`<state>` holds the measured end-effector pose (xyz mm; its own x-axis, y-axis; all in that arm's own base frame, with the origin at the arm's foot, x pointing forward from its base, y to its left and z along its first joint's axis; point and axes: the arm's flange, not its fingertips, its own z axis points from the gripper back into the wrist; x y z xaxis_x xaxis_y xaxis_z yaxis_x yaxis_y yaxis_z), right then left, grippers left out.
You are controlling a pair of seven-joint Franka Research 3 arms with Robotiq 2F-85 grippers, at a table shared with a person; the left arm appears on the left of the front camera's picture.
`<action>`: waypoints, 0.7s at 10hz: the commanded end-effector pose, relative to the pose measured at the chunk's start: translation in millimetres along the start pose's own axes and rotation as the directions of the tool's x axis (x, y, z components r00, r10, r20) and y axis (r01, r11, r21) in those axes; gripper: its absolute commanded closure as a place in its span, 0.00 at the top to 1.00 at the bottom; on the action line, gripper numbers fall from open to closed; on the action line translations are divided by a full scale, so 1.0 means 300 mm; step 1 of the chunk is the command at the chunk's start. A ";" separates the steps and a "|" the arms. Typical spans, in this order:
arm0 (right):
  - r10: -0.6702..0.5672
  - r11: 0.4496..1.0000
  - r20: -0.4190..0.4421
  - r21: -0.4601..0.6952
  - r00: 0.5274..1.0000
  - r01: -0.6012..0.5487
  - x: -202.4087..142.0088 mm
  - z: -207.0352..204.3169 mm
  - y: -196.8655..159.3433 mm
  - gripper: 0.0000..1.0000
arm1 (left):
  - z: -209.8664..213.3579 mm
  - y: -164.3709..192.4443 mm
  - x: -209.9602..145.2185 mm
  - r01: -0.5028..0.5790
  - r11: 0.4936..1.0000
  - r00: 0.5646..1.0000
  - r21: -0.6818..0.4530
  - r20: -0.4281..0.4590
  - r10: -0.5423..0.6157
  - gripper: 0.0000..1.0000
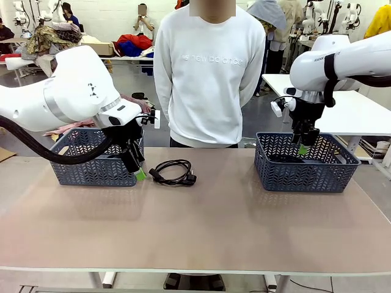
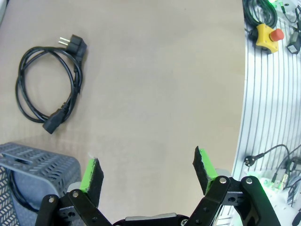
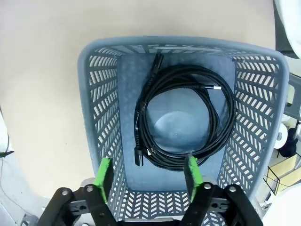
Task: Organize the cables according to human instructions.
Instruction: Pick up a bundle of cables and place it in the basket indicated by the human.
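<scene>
I see my right gripper (image 3: 148,176) spread wide above the right basket (image 3: 101,99), where coiled cables (image 3: 188,117) lie flat (nothing pinched). My left gripper (image 2: 148,172) hangs spread over the tabletop (image 1: 201,226), one power cord (image 2: 47,87) lying loose beside the left basket (image 1: 91,168).

My counter (image 1: 201,226) looks smooth and matt. The baskets (image 3: 99,113) are perforated grey plastic. The cables (image 2: 47,84) have black, slightly glossy rubber-like sheaths.
</scene>
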<state>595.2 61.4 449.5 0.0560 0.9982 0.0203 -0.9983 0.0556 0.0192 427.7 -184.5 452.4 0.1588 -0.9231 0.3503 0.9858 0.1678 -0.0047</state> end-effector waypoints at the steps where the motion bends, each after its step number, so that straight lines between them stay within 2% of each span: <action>1: -0.019 1.000 0.001 0.015 1.000 0.019 0.005 0.007 -0.017 0.95 | 0.007 -0.003 -0.006 -0.003 1.000 1.000 0.007 -0.002 0.003 1.00; 2: -0.019 1.000 0.000 0.017 1.000 0.019 0.005 0.007 -0.018 1.00 | 0.007 -0.003 -0.006 -0.003 1.000 1.000 0.007 -0.002 0.003 1.00; 4: -0.047 0.999 0.011 -0.004 0.999 0.047 0.007 0.006 -0.024 1.00 | 0.007 -0.003 -0.006 -0.003 1.000 1.000 0.007 -0.002 0.003 1.00; 5: -0.001 1.000 -0.001 0.009 1.000 0.001 0.000 -0.003 -0.004 1.00 | 0.007 -0.003 -0.006 -0.003 1.000 1.000 0.007 -0.002 0.003 1.00; 7: -0.001 1.000 -0.001 0.009 1.000 0.001 0.000 -0.003 -0.004 1.00 | 0.007 -0.003 -0.006 -0.003 1.000 1.000 0.007 -0.002 0.003 1.00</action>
<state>596.5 61.3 448.1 0.0632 0.9978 0.0176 -0.9976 0.0627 0.0290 427.7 -184.5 452.4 0.1588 -0.9231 0.3503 0.9858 0.1678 -0.0047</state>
